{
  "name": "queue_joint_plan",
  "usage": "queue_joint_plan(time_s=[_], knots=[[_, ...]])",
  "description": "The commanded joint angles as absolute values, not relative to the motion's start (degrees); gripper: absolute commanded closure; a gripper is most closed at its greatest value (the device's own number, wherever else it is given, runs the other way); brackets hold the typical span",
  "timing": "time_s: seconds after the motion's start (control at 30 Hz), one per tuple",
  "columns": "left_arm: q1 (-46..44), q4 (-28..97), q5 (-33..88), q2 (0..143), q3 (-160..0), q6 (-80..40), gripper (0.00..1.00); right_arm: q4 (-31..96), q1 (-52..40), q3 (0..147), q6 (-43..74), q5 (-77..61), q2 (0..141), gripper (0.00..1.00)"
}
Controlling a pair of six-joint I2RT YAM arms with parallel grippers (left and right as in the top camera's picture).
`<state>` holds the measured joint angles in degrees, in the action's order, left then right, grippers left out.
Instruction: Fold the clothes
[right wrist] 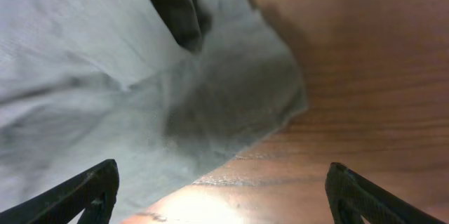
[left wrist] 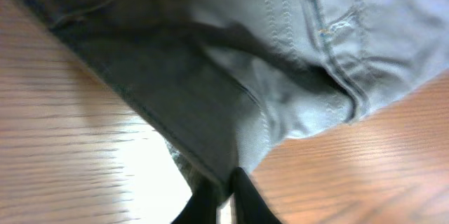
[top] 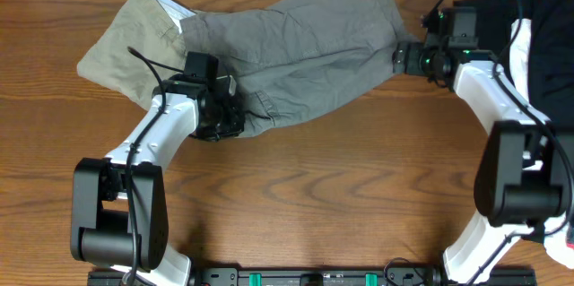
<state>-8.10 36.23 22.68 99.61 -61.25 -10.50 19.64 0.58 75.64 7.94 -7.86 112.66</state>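
Observation:
The grey shorts (top: pixel 296 48) lie spread across the back middle of the table, overlapping the khaki-green shorts (top: pixel 126 48) at the left. My left gripper (top: pixel 235 125) is shut on the lower edge of the grey shorts; the left wrist view shows the fingers (left wrist: pixel 221 199) pinching the cloth (left wrist: pixel 266 76). My right gripper (top: pixel 402 56) is open at the right corner of the grey shorts; in the right wrist view the fingers (right wrist: pixel 221 196) stand wide apart over cloth (right wrist: pixel 140 97) and bare table, holding nothing.
Black and white garments (top: pixel 547 35) are piled at the right edge behind the right arm. The wooden table (top: pixel 341 187) stretches toward the front, with the arm bases at the front edge.

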Motion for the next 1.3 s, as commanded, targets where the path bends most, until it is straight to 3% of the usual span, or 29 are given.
queue_joint_plan(time_s=[0.0,0.1,0.33,0.6,0.87,1.0,1.07,1.27], knots=[[-8.4,37.7,29.4,100.0,-61.1,-10.0,0.94,18.2,1.2,76.0,10.9,-8.9,116.1,0.09],[-8.4,42.0,29.3,100.0,-61.1,-8.8,0.94,15.6,1.3,76.0,12.2,-11.1,118.4,0.12],[-8.4,53.1,25.5,99.9,-61.1,-7.6,0.94,13.2,2.7,76.0,12.2,-13.1,118.8,0.08],[-8.4,59.8,18.5,97.4,-61.1,-7.3,0.94,13.5,6.7,76.0,11.2,-26.0,118.8,0.1],[-8.4,63.7,11.9,93.1,-61.1,-7.7,0.94,18.9,7.0,76.0,3.5,-28.6,118.8,0.23],[-7.8,65.8,6.9,91.9,-61.1,-11.2,0.94,22.1,7.0,76.0,-0.2,-29.6,118.8,0.37],[-6.8,65.9,6.0,91.5,-61.1,-12.8,0.94,25.6,7.1,76.0,-0.3,-27.7,118.8,0.54],[-4.1,64.6,5.9,91.5,-61.1,-14.7,0.94,37.0,7.1,76.0,-4.2,-22.7,118.8,0.65]])
